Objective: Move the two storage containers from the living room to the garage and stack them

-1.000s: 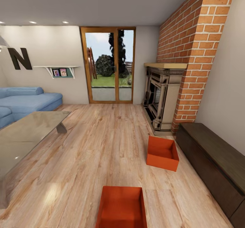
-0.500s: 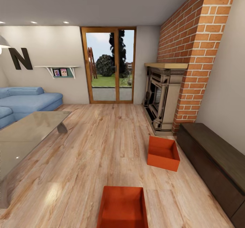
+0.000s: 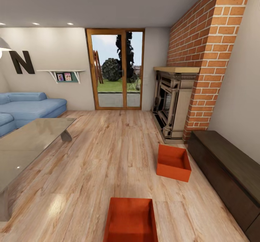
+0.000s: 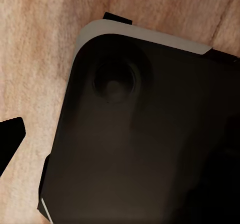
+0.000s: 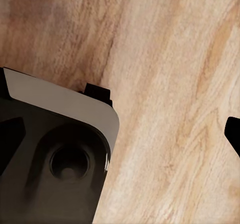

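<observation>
Orange-red, lidless and untouched, the nearer storage container sits on the light wood plank floor right before you; its twin lies beyond, beside the dark low cabinet. You're at the approach: drive in and reach down. Both wrist views add only planks and the robot's dark base; gripper states I cannot tell.

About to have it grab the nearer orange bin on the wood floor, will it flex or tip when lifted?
The nearer storage container looks thin-walled and lidless, so its rim may flex. It appears empty, so probably light. Lifted by one side, it would likely tilt.
</observation>
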Controlling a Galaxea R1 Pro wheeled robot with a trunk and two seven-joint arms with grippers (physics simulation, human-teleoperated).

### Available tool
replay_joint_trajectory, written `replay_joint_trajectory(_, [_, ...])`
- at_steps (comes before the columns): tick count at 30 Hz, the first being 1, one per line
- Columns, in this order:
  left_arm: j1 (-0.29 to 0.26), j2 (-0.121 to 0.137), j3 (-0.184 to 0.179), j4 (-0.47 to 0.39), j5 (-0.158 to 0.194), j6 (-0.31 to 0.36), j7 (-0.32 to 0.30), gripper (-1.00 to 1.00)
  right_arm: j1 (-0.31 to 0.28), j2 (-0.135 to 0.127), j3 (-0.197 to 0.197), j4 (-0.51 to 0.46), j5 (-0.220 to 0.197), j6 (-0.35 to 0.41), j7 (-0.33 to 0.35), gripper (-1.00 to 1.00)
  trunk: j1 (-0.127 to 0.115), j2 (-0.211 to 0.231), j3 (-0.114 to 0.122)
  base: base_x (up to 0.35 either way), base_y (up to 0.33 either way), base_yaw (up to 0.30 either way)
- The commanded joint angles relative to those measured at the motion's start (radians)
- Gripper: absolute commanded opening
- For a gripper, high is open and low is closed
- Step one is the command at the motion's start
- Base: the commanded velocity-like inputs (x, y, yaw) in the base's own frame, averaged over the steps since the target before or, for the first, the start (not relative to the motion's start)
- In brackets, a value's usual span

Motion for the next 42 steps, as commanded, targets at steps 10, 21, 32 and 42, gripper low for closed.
replay_joint_trajectory(10, [0.0, 0.001, 0.0, 0.0, 0.004, -0.002, 0.001, 1.0, -0.001, 0.006, -0.002, 0.003, 0.007, 0.003, -0.006, 1.0, 0.0, 0.0, -0.001, 0.0, 0.0, -0.087])
replay_joint_trajectory(21, [0.0, 0.002, -0.006, -0.002, 0.002, -0.002, -0.001, 1.0, -0.001, 0.01, 0.001, 0.003, 0.009, 0.005, -0.006, 1.0, 0.0, 0.0, -0.003, 0.0, 0.0, -0.003])
replay_joint_trajectory(32, [0.0, 0.006, -0.01, 0.0, -0.004, -0.002, -0.001, 1.0, -0.001, 0.012, -0.001, 0.003, 0.005, 0.008, -0.001, 1.0, 0.0, 0.0, -0.019, 0.0, 0.0, 0.0])
replay_joint_trajectory(42, [0.0, 0.011, -0.011, 0.0, -0.007, -0.002, -0.001, 1.0, -0.001, 0.012, 0.0, 0.003, 0.007, 0.009, 0.01, 1.0, 0.0, 0.0, -0.035, 0.0, 0.0, 0.0])
